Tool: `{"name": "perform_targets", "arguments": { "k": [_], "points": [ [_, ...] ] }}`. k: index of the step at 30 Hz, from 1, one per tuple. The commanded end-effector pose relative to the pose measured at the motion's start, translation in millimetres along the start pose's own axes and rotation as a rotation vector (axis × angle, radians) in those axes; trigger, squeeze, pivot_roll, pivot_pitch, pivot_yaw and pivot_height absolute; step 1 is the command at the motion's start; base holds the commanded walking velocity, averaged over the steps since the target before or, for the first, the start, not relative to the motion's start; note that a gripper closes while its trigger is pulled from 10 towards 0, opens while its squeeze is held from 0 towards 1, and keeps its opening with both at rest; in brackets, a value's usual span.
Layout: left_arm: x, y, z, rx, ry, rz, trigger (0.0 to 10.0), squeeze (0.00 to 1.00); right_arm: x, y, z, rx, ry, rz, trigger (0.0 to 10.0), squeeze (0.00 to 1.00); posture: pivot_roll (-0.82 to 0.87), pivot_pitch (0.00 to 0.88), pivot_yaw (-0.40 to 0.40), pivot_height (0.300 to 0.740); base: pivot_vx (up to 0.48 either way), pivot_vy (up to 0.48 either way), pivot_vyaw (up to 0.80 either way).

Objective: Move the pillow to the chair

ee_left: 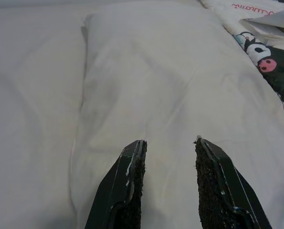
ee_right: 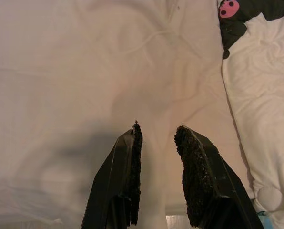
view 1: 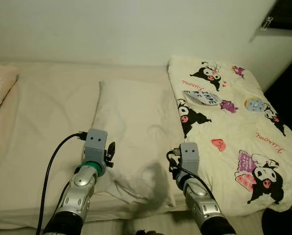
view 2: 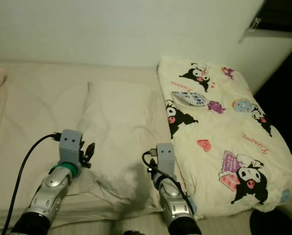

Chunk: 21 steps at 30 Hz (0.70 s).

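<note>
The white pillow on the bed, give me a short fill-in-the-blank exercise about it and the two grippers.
1. The plain white rectangular pillow lies on the ____.
2. On the robot's right side of the pillow lies a cream quilt printed with ____ characters.
3. Both the left gripper and the right gripper have their fingers ____.
4. The two grippers are at the pillow's ____ edge, the one closest to the robot.

Missing words: bed; cartoon; open; near

Pillow (view 1: 133, 132) lies on the bed (view 1: 48, 112), cartoon quilt (view 1: 234, 127) touching its right edge. Left gripper (ee_left: 168, 157) over pillow's near left part, right gripper (ee_right: 156, 143) over its near right.
</note>
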<state>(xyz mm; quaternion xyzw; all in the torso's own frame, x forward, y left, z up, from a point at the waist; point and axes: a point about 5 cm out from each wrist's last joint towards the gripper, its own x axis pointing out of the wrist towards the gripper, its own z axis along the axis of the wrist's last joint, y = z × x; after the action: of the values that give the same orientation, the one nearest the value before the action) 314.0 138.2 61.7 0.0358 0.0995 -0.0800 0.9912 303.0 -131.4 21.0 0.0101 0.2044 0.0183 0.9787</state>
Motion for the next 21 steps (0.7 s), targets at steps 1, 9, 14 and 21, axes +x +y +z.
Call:
{"name": "perform_targets", "arguments": {
  "k": [1, 9, 14, 21],
  "points": [
    [-2.5, -2.0, -7.6, 0.006, 0.025, -0.005, 10.0, 0.0, -2.0, -3.0, -6.0, 0.009, 0.016, -0.009, 10.0, 0.0, -0.02, 0.0, -0.027, 0.66, 0.0, 0.0, 0.0],
    [-1.8, -3.8, -7.9, 0.007, 0.029, -0.008, 10.0, 0.0, -2.1, -4.7, -5.9, 0.006, 0.017, -0.015, 10.0, 0.0, -0.03, 0.003, -0.025, 0.63, 0.0, 0.0, 0.0],
    [-2.0, -3.6, -8.4, 0.01, 0.032, -0.007, 10.0, 0.0, -2.0, -4.7, -5.8, 0.003, 0.015, -0.015, 10.0, 0.0, -0.03, 0.003, -0.025, 0.625, 0.0, 0.0, 0.0],
    [-1.5, -3.8, -8.2, 0.009, 0.033, -0.006, 10.0, 0.0, -1.3, -4.3, -4.3, -0.002, 0.013, -0.01, 10.0, 0.0, -0.03, 0.002, -0.024, 0.625, 0.0, 0.0, 0.0]
  ]
}}
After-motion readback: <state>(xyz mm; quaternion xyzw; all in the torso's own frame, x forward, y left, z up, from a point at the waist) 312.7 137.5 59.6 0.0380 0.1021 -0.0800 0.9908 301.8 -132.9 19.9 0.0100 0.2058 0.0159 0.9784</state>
